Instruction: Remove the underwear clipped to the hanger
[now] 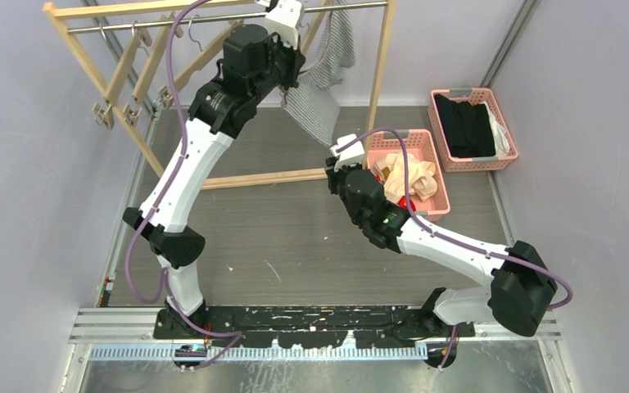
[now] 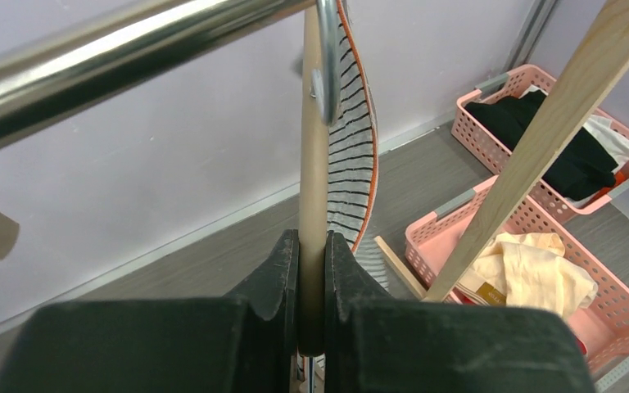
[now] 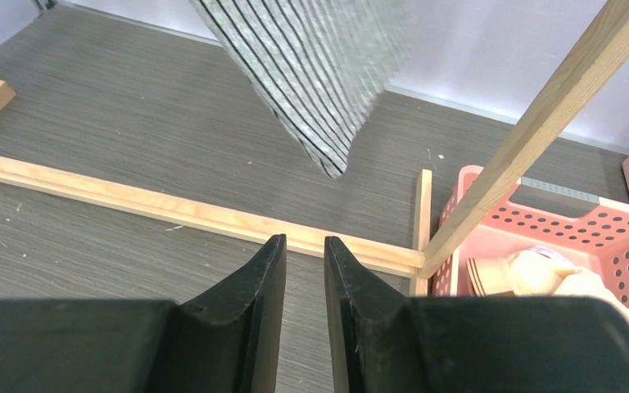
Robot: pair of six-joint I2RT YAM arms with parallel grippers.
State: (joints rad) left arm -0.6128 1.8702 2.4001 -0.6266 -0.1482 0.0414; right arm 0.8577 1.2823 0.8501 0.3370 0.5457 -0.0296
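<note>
The grey-and-white striped underwear [image 1: 328, 78] hangs from a wooden hanger [image 2: 314, 164] on the rack's metal rail [image 2: 131, 49]. It also shows in the left wrist view [image 2: 354, 164] and the right wrist view [image 3: 311, 65]. My left gripper [image 1: 297, 57] is shut on the hanger's lower end [image 2: 313, 241]. My right gripper [image 1: 337, 164] hangs low beside the near pink basket, with its jaws a little apart and empty [image 3: 305, 241], below the hanging striped cloth. The beige underwear [image 1: 409, 176] lies in that basket, with a bit of red [image 1: 374, 175] under it.
The near pink basket [image 1: 438, 168] stands right of the rack's post [image 1: 381, 65]. A second pink basket [image 1: 479, 160] holds black clothes at the far right. The rack's floor bar [image 3: 131, 201] crosses ahead of my right gripper. Empty hangers [image 1: 131, 82] hang at the left.
</note>
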